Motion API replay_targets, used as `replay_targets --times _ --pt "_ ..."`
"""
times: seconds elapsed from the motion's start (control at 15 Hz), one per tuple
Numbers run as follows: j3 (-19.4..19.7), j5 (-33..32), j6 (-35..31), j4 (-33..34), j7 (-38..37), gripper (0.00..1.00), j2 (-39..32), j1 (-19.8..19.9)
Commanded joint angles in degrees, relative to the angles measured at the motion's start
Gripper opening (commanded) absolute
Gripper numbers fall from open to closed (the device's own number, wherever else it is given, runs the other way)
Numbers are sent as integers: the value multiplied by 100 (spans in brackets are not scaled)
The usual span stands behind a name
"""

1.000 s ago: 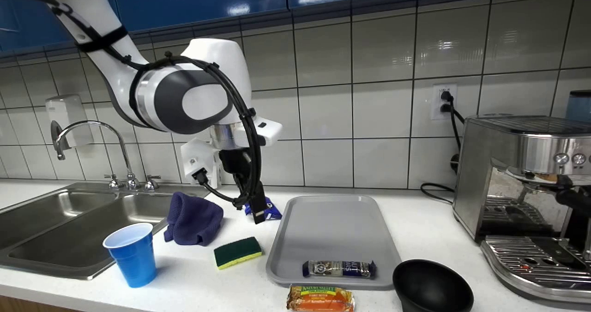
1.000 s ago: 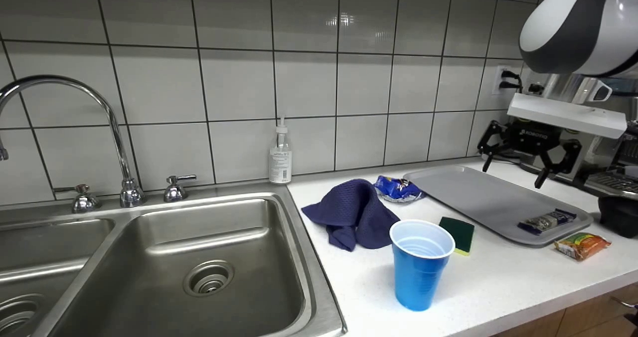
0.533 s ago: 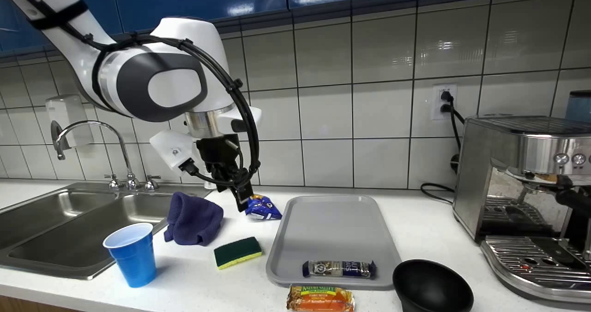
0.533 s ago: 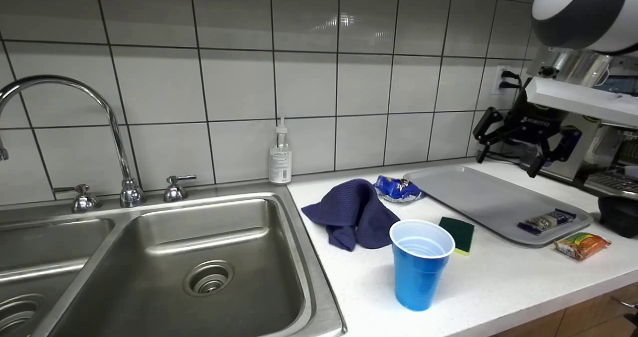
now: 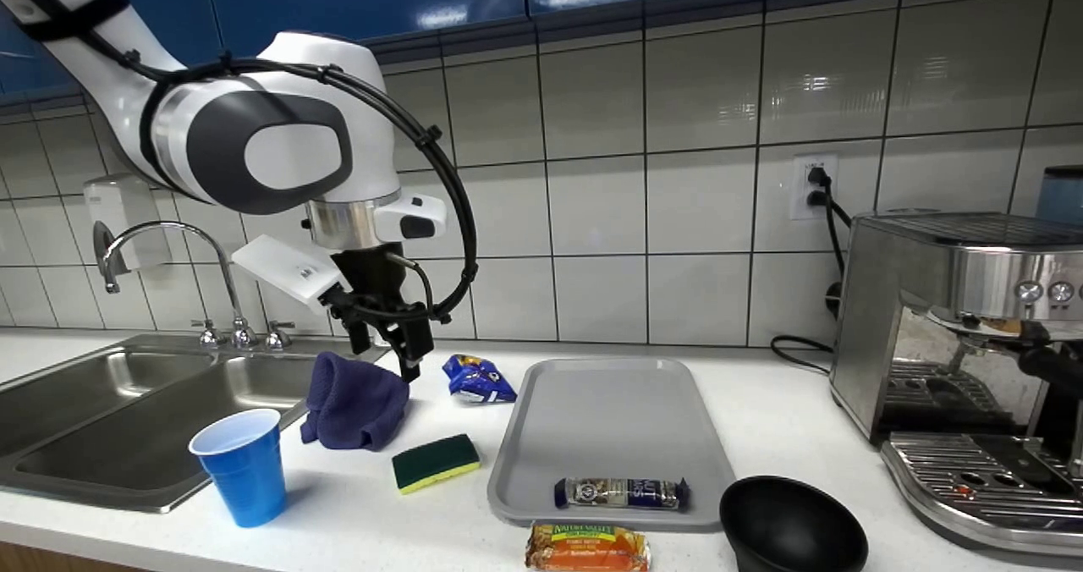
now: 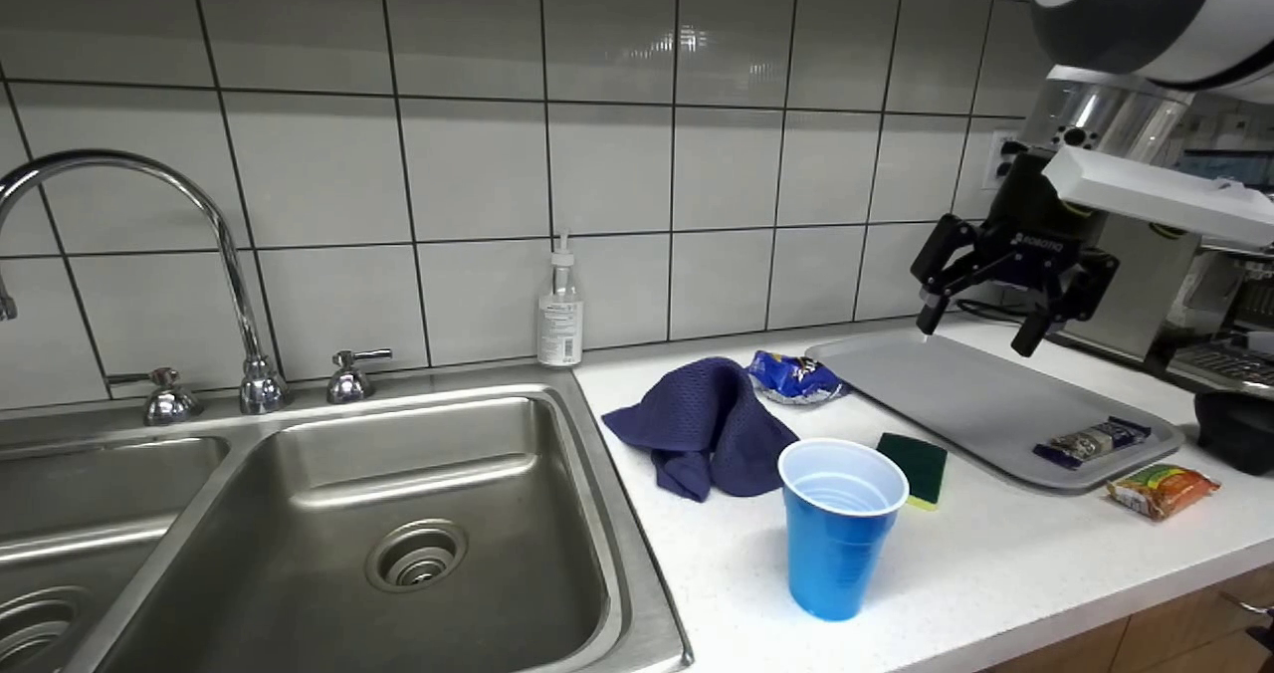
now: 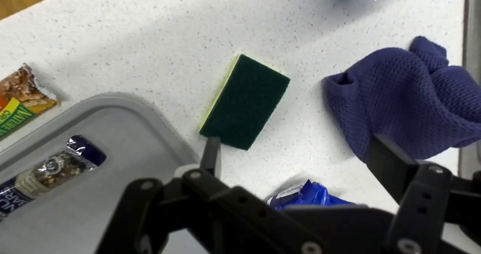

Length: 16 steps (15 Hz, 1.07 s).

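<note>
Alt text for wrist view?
Open, empty pincer above a white counter, a green sponge near center and a crumpled purple cloth at right. A blue packet shows partly at bottom; at left, a gray tray holds a wrapped bar, a multicolored packet beside the tray.

blk claw (image 6: 975, 340), dk grn/yel sponge (image 7: 244, 103), purplish-blu cloth (image 7: 394, 96), blu pkt (image 5: 479, 382), speckled wht cntr (image 7: 124, 40)
</note>
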<state>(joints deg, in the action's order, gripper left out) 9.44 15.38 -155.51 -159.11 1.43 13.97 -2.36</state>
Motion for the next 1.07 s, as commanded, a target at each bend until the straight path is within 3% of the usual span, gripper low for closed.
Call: replay_targets --times 0.0,1.0 --pt "-68 153 348 2 464 100 162 -118" --pt "-522 203 215 3 1025 100 55 -805"
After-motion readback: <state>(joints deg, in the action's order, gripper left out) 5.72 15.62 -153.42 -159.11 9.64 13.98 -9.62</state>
